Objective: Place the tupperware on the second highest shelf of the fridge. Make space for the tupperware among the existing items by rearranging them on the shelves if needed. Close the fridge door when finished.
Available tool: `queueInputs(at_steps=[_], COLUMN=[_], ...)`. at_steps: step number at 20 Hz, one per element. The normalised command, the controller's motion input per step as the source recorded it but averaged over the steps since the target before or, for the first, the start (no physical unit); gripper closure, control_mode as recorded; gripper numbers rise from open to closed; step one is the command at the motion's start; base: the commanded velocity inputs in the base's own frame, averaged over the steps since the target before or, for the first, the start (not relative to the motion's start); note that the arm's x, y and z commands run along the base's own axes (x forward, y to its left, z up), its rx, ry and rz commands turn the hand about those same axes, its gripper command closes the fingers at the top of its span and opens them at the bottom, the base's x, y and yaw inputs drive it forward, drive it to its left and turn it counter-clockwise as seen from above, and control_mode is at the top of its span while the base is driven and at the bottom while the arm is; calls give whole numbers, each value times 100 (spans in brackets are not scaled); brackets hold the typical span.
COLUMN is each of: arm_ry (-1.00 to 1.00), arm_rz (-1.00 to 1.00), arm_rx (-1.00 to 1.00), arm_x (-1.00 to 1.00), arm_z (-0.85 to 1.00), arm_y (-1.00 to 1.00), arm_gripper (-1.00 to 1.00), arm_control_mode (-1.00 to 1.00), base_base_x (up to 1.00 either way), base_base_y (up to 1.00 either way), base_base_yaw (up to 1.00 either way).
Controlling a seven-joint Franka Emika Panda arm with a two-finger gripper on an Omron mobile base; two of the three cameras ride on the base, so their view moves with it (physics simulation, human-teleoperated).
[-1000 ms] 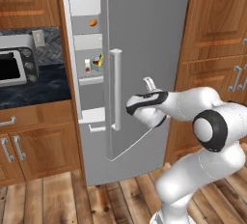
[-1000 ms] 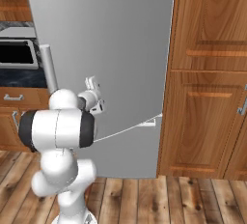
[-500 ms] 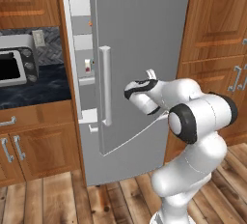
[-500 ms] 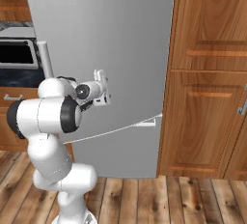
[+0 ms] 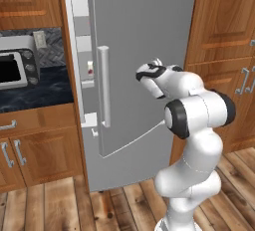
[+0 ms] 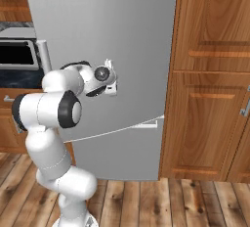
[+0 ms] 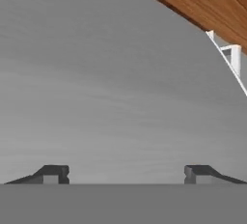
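The fridge door (image 5: 142, 36) stands almost shut, leaving a narrow slit of the fridge's pale inside (image 5: 81, 51) at its left. In that slit a tiny white bottle with a red band (image 5: 90, 67) shows. The tupperware is hidden behind the door, and the second highest shelf partly so. My gripper (image 5: 156, 64) is open and empty, held against the door's outer face right of the long bar handle (image 5: 103, 86). From the right base view the gripper (image 6: 109, 66) points at the same grey slab. In the hand view the gripper (image 7: 125, 173) faces the plain door surface (image 7: 106, 83) with its fingertips (image 7: 54, 172) wide apart.
A lower drawer (image 5: 117, 168) with a horizontal handle (image 6: 146, 124) sits under the door. Wooden cabinets (image 6: 215, 74) flank the fridge on the right. A dark counter (image 5: 30, 94) with a toaster oven (image 5: 15, 69) lies to the left, above wooden drawers (image 5: 35, 150).
The door has swung further toward shut and the open slit has narrowed. My arm has followed it, with the hand staying on the door's outer face.
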Motion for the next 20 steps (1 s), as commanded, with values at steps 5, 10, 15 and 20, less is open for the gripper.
queueInputs(at_steps=[5,10,15,20], arm_ry=[17,18,9,-30], arm_rz=[31,32,25,-3], arm_rx=[1,0,0,0], arm_x=[18,10,29,50], arm_z=[32,21,3,0], arm_y=[97,100,100,98], arm_gripper=[-100,-100,-100,-100], arm_control_mode=[-100,-100,-100,-100], base_base_x=[0,0,0,0], base_base_y=[0,0,0,0], base_base_yaw=[0,0,0,0])
